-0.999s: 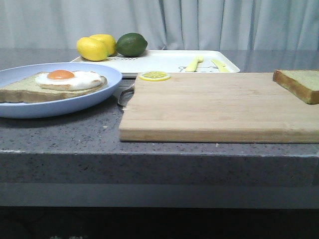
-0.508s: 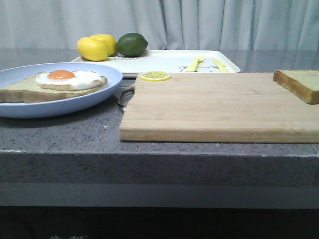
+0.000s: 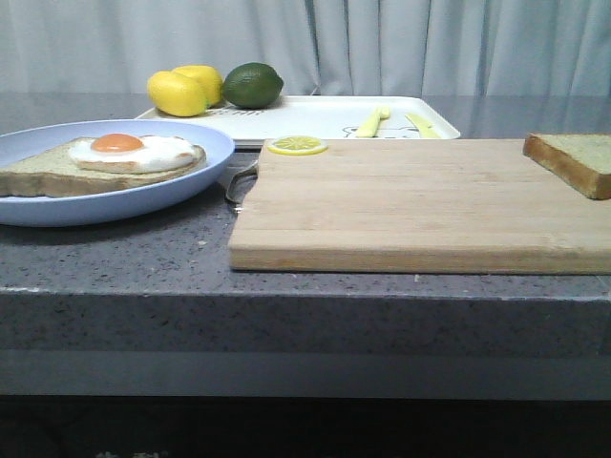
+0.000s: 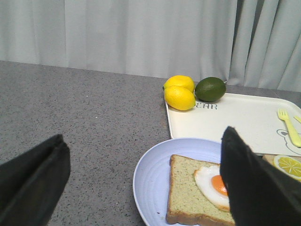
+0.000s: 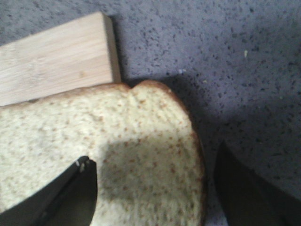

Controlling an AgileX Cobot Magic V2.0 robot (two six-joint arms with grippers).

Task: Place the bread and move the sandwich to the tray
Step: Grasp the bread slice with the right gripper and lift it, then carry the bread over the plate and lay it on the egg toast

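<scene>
The right gripper (image 5: 153,188) is closing over the bread (image 5: 94,160); soft, light slice, better gripped by its crust edges

tray (image 4: 244,123) print reads "ear", prob. cut off by lemon (image 4: 179,98).

Wooden cutting board (image 3: 420,205) on grey counter (image 3: 124,253); lemon slice (image 3: 296,146) at its far corner; blue plate (image 3: 115,196) alongside.

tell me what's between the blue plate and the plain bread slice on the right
In the front view, a strip of counter with a metal utensil and then bare cutting board separate the blue plate from the bread; the lemon slice sits behind that line.
</scene>
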